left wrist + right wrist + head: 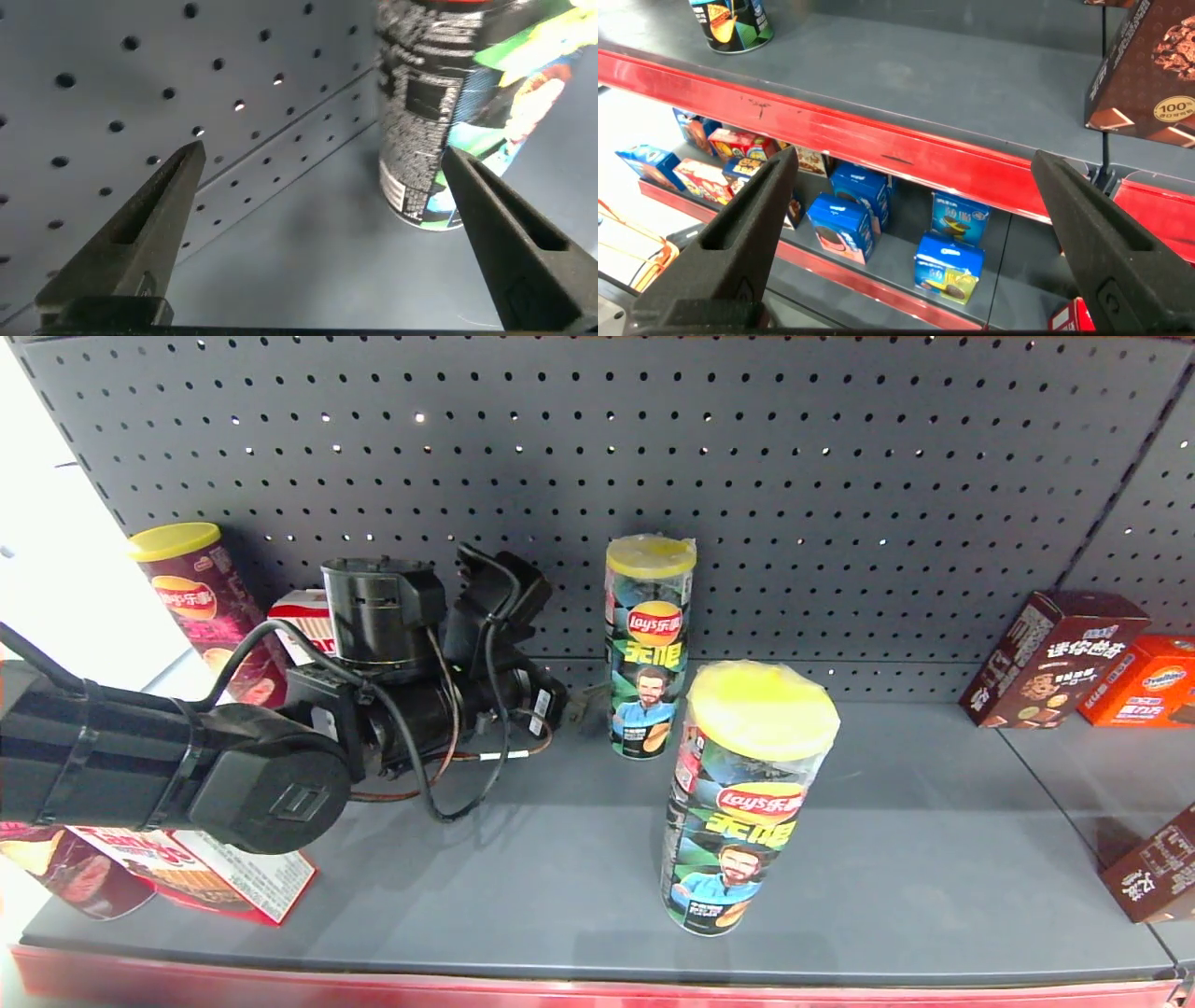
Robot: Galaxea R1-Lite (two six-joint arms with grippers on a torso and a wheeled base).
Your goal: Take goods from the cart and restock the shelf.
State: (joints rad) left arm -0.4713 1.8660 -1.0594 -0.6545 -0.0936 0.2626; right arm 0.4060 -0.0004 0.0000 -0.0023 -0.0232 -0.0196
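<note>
Two green chip cans with yellow lids stand upright on the grey shelf point(934, 840): one at the back point(651, 644), one nearer the front edge point(747, 798). My left gripper point(571, 707) lies low over the shelf, just left of the back can, and is open with nothing between its fingers. In the left wrist view the back can point(448, 121) stands just beyond one fingertip of the left gripper point(322, 159), apart from it, close to the pegboard. My right gripper point(915, 161) is open and empty, out in front of the shelf's red front edge point(878, 140).
A maroon can point(205, 597) and a red-white box point(303, 616) stand behind my left arm. Another red-white box point(210, 877) lies front left. Brown boxes point(1050, 658) point(1153, 873) and an orange box point(1148, 681) sit at the right. Blue boxes point(845, 219) fill the lower shelf.
</note>
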